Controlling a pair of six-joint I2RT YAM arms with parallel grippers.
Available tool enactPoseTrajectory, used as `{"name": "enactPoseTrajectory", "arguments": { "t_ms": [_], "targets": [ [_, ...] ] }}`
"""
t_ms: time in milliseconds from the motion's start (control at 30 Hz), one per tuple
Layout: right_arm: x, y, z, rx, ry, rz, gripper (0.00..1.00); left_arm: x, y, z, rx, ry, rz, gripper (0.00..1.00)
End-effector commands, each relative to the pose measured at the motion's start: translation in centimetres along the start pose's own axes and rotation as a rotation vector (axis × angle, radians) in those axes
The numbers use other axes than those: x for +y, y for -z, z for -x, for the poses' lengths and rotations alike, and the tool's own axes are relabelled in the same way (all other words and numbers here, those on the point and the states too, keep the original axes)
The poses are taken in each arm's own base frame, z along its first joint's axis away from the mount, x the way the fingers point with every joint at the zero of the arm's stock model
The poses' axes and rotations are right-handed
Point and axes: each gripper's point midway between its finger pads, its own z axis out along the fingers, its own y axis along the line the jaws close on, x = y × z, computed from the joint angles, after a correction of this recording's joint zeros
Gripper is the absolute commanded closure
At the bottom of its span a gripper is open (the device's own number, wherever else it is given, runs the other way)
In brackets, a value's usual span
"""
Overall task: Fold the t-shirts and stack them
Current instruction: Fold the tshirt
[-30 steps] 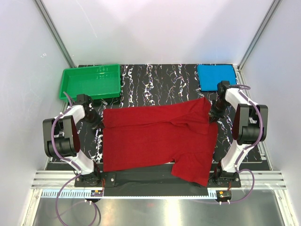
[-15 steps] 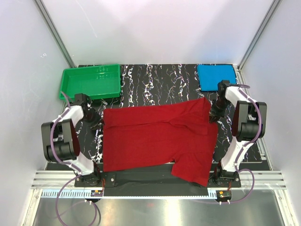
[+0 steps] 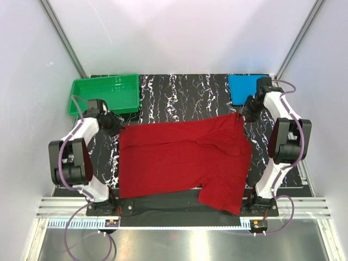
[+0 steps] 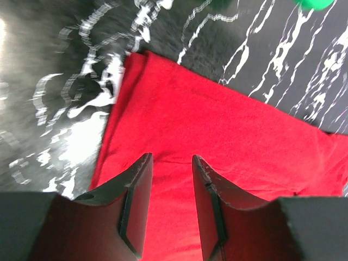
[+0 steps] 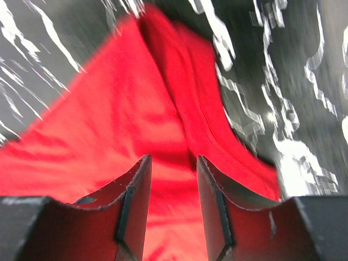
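At the far left a green plastic tray sits on the black marbled bench and plays no part here. Just beside it, the left tool hovers at the far left corner of the deep red cloth t-shirt. Its fingers are spread, with nothing pinched and only red cloth showing below the gap. The shirt lies flat across the middle of the bench. Its far edge runs fairly straight from one tool to the other, a slanting seam crosses it right of centre, and its near right part hangs over the front edge. The right tool stands at the far right corner with its fingers apart as well, holding nothing. Beyond it, in the far right corner of the bench, lies the bright blue t-shirt, a neat folded rectangle. To my eye the red shirt is in the middle of being folded: it looks folded once, but it is nowhere near a rectangle. The next move probably calls for grips on the far edge, at the two far corners, before the shirt goes onto the blue one.
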Motion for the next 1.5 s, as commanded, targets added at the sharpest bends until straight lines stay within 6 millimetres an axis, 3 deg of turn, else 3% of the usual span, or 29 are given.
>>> {"name": "enactPoseTrajectory", "arguments": {
  "t_ms": [0,133,267,667,800,900,1100,1233,1367,1467],
  "targets": [
    [1.9,-1.3,3.8,-0.086,-0.036,0.065,0.53,-2.3,-1.2,1.2,-0.019,-0.024,-0.092,0.60],
    [2.4,-3.9,5.5,-0.084,-0.037,0.072,0.53,-2.1,-2.6,1.3,-0.004,-0.020,-0.090,0.60],
    [3.1,-5.1,6.7,-0.097,-0.040,0.097,0.54,-1.5,-3.8,1.1,0.020,-0.002,-0.065,0.61],
    [2.5,-7.5,6.9,-0.073,-0.047,0.070,0.64,1.7,-5.7,0.2,0.062,0.063,0.086,0.57],
    [1.8,-8.8,7.2,-0.060,-0.050,0.026,0.89,2.4,-6.6,-0.6,0.099,0.083,0.117,0.58],
    [0.3,-8.6,8.2,-0.094,-0.065,-0.066,1.00,2.7,-6.8,-0.5,0.100,0.091,0.133,0.58],
    [-1.0,-7.5,10.4,-0.177,-0.058,-0.160,1.00,3.7,-6.9,0.3,0.076,0.091,0.171,0.58],
    [-1.1,-8.1,10.9,-0.174,-0.040,-0.167,1.00,4.0,-6.9,0.8,0.066,0.093,0.175,0.58],
    [0.2,-7.6,12.0,-0.183,-0.021,-0.120,1.00,3.6,-6.9,1.5,0.057,0.070,0.164,0.57],
    [1.1,-6.5,11.3,-0.166,-0.028,-0.080,1.00,2.7,-6.3,1.6,0.052,0.054,0.127,0.53]
  ]
}}
